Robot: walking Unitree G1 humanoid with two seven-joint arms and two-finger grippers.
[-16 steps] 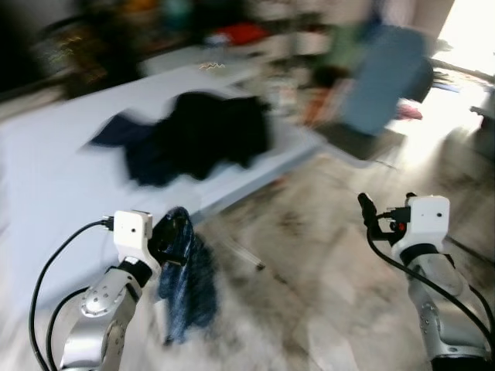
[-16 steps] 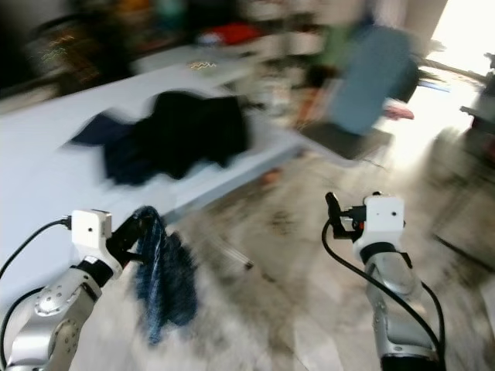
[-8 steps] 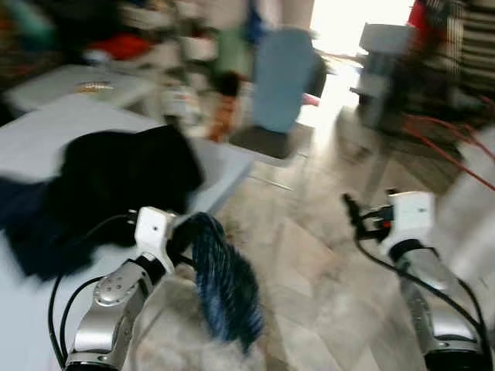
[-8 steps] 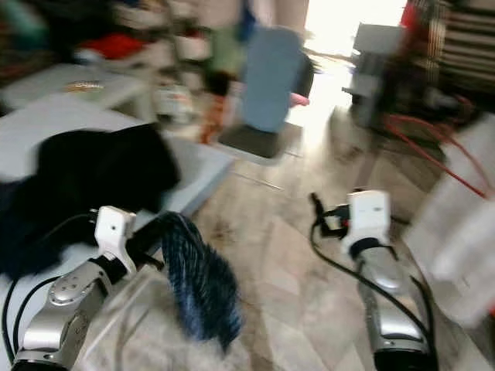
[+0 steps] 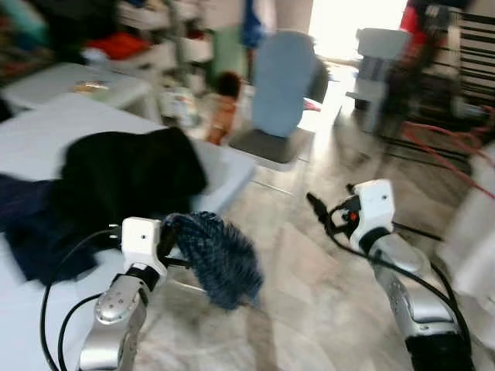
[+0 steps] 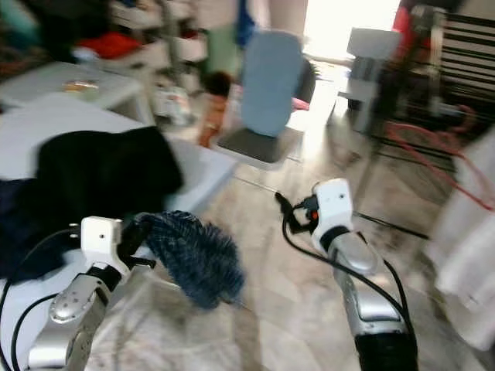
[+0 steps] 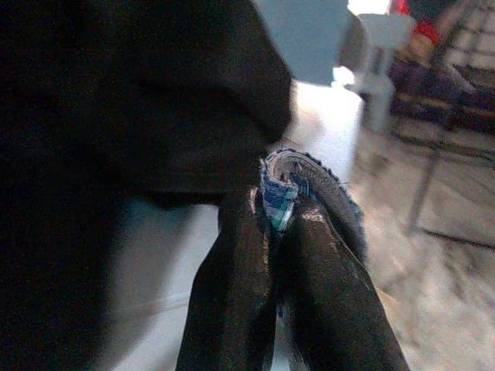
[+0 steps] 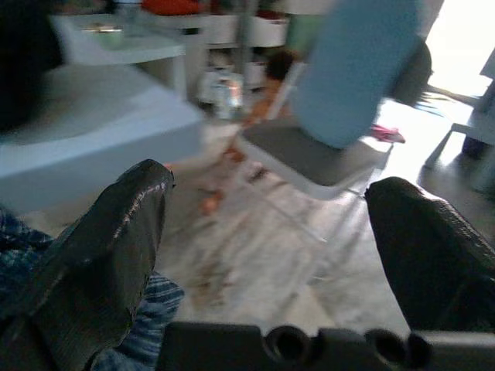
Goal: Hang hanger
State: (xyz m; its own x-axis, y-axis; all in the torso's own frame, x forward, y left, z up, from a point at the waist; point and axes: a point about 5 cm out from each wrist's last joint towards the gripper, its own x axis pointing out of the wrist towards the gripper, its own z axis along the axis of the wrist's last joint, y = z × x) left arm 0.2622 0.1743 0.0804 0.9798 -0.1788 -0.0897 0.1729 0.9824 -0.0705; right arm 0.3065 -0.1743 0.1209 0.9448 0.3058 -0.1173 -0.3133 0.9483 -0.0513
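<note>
A blue plaid garment (image 5: 220, 259) hangs from my left gripper (image 5: 166, 236) low in front of me, swung out to the right over the floor. In the left wrist view the two black fingers (image 7: 240, 263) are pressed together on the garment's folded edge (image 7: 280, 185), so the gripper is shut on it. No hanger can be made out in the blurred frames. My right gripper (image 5: 313, 205) is raised at mid-right over the floor. In the right wrist view its fingers (image 8: 116, 232) stand wide apart with nothing between them, so it is open.
A white bed (image 5: 46, 131) with a heap of black clothes (image 5: 124, 170) lies at the left. A blue chair (image 5: 282, 85) stands ahead. A dark rack (image 6: 421, 77) with red pieces stands at the far right, and white cloth (image 6: 472, 255) hangs at the right edge. Marbled floor (image 5: 309, 294) lies ahead.
The camera has swung right, so the bed slid left and the rack came into view. The garment has swung outward to the right. My right gripper has shifted left toward the middle.
</note>
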